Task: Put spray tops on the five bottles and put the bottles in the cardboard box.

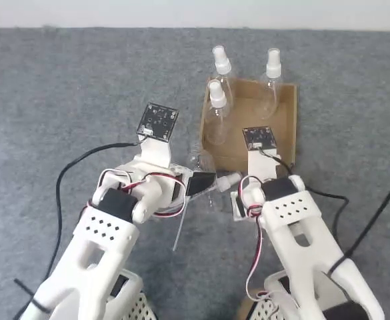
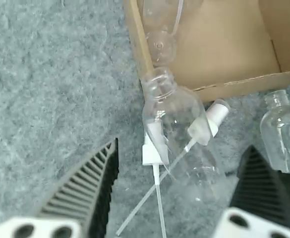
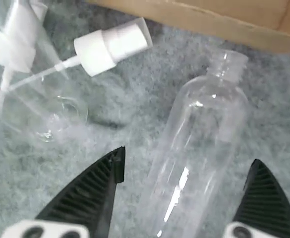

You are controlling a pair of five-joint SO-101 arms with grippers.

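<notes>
**Three bottles capped in the box, two bare ones outside**

We count five bottles and five spray tops in all.

At the left of the high view, the left gripper (image 2: 182,145) hangs well above the grey counter (image 1: 61,93) with its jaws wide apart, clamped on nothing. Between them in its wrist view we see the first uncapped bottle (image 2: 177,119). It lies on its side, its open neck just beside the outer wall of the cardboard box (image 1: 292,120).

Two loose spray tops lie by that bottle, each with its thin dip tube trailing. One (image 2: 152,144) is at the bottle's shoulder. The other (image 2: 209,121) lies further right, between the two bare bottles.

Next comes the second uncapped bottle (image 3: 199,144), also lying on the counter with its neck towards the box. The right gripper (image 3: 188,154) sits over it with its jaws spread, one either side and not closed on it.

In the upper middle of the high view, the box holds three capped bottles standing upright. Two are along its left side (image 1: 221,67) (image 1: 216,100) and one is at its far right corner (image 1: 273,70).
</notes>
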